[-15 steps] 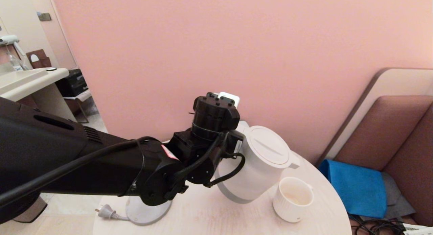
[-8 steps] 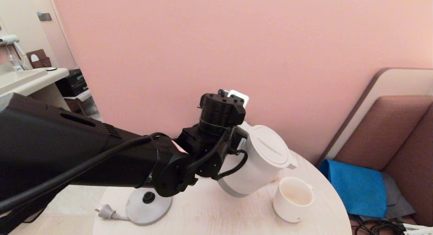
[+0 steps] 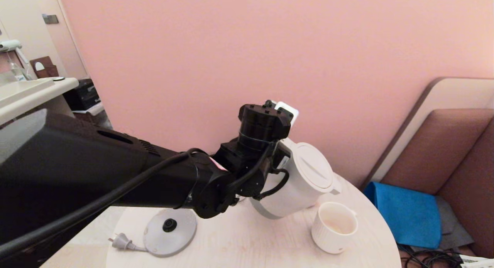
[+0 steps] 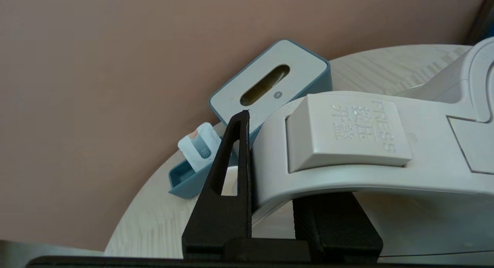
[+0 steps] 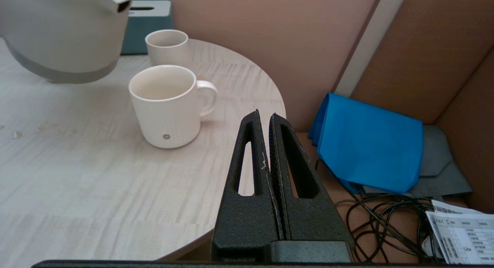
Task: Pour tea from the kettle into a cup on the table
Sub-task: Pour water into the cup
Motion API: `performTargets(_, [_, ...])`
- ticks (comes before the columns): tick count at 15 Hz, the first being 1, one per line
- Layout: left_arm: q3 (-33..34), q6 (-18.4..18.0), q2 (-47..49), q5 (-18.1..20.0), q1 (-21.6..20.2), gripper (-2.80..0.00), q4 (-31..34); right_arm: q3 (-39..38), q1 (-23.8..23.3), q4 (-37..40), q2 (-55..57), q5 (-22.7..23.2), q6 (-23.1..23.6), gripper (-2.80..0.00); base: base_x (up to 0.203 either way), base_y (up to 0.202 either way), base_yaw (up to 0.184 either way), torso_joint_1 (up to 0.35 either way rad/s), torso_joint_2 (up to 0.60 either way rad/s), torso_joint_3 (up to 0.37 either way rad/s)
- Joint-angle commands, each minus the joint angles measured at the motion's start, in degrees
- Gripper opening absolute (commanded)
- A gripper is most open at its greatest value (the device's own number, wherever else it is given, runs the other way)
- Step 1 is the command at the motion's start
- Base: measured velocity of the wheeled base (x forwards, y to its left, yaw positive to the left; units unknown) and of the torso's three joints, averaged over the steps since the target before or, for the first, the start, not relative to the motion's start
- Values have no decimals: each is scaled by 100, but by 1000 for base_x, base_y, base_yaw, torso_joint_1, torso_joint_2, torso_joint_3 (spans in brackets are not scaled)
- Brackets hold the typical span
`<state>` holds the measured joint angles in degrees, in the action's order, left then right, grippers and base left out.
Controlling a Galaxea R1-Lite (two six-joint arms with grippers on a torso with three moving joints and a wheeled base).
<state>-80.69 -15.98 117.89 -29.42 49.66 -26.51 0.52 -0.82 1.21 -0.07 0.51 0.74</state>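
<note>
A: Which step is in hand?
B: The left gripper (image 4: 270, 160), clamped on the handle, holds the kettle (image 3: 297, 183) tilted in the air, spout just short of the cup (image 3: 335, 227). Next, I judge, bring the spout over the cup and tip more.
A: The right gripper (image 5: 270, 119)?
B: Closed, empty, beside the table (image 3: 247, 241).
A: And the room?
B: Pink wall behind the cup, kettle base (image 3: 170, 231) left of it.

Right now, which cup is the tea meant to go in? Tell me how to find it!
Find the round pale wood-grain table by the pink wall, then the big white plastic kettle tilted in the air. The wide cream-white mug stands just below its spout. Unlike the small handleless tumbler behind it, this one has a side handle and a tiny grey dot near its base.
</note>
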Motion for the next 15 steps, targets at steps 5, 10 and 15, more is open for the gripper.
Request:
performTargets(5, [-153, -348, 229, -29, -1, -280, -47, 0, -6, 2, 7, 2, 5, -280, 0, 0, 0, 0, 0, 0])
performTargets(10, [-289, -630, 271, -37, -1, -280, -56, 0, 0, 5, 7, 2, 0, -280, 0, 0, 0, 0, 0, 0])
performTargets(15, [-519, -851, 397, -37, 5, -280, -45, 0, -1, 2, 7, 2, 5, -280, 0, 0, 0, 0, 0, 0])
